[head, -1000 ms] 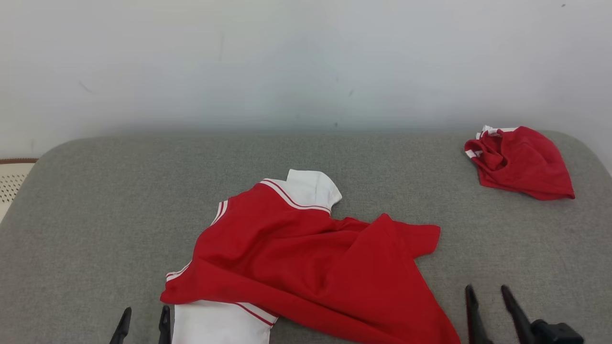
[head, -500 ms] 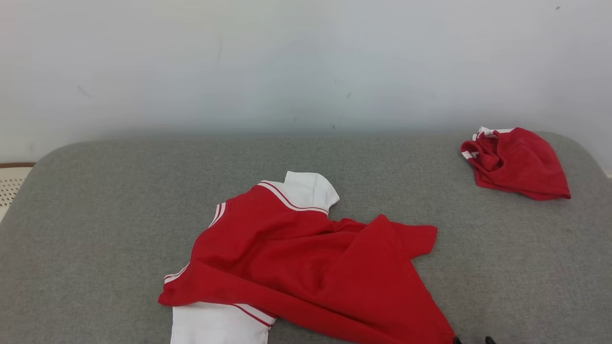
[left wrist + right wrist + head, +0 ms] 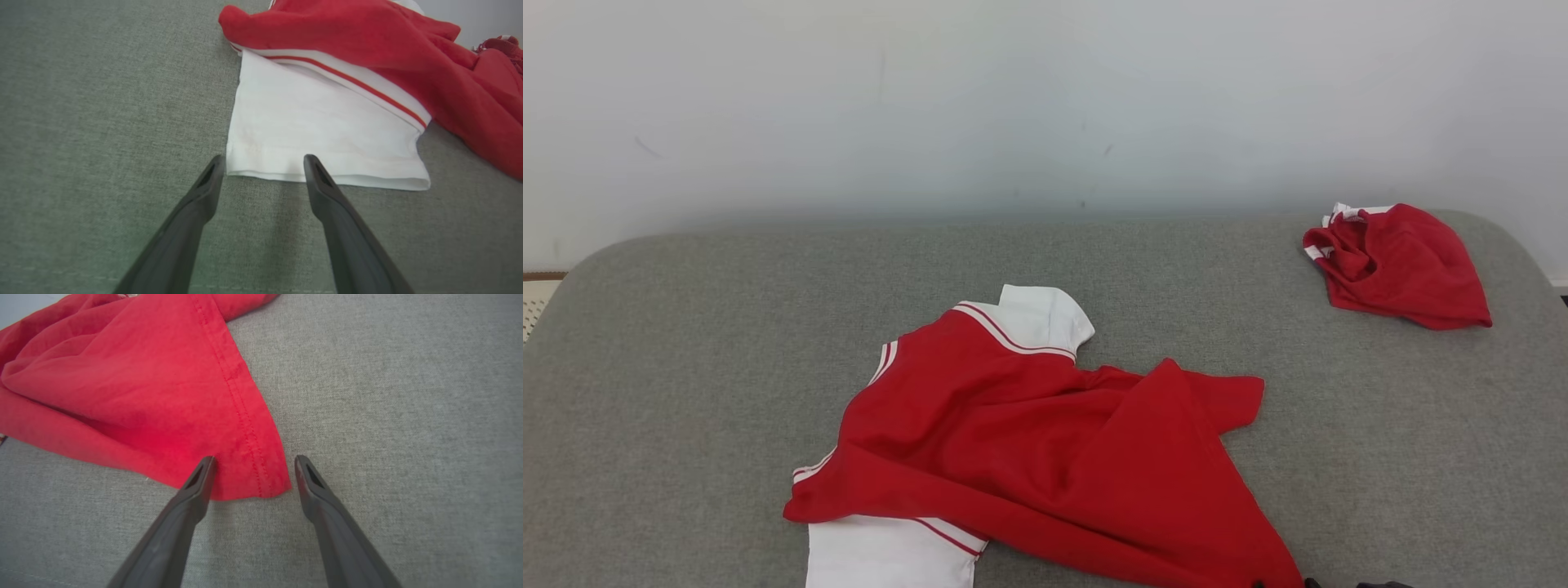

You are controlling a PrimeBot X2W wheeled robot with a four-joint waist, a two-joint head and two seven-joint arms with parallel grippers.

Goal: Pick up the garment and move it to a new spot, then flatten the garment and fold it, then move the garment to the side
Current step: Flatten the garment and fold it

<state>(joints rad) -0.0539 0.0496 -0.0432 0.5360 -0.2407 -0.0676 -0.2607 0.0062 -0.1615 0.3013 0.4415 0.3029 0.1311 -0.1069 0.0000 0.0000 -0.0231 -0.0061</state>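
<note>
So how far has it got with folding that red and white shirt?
Early on. Nothing looks done: the shirt lies rumpled on the grey cushion, unfolded. In hand: the open left gripper lines up on its white sleeve, the open right gripper on its red hem corner; neither grips. Left: flattening, folding, moving aside.

Got a shirt (image 3: 1045,441) sprawled mid-cushion (image 3: 686,343), toward the front edge. Got a second bundle (image 3: 1401,265) way off at the far right corner, well apart from it, wall (image 3: 1013,98) right behind. Also got the left gripper (image 3: 264,159) just before the shirt's near-left sleeve hem, and the right gripper (image 3: 254,458) with the front-right corner between its fingers.
</note>
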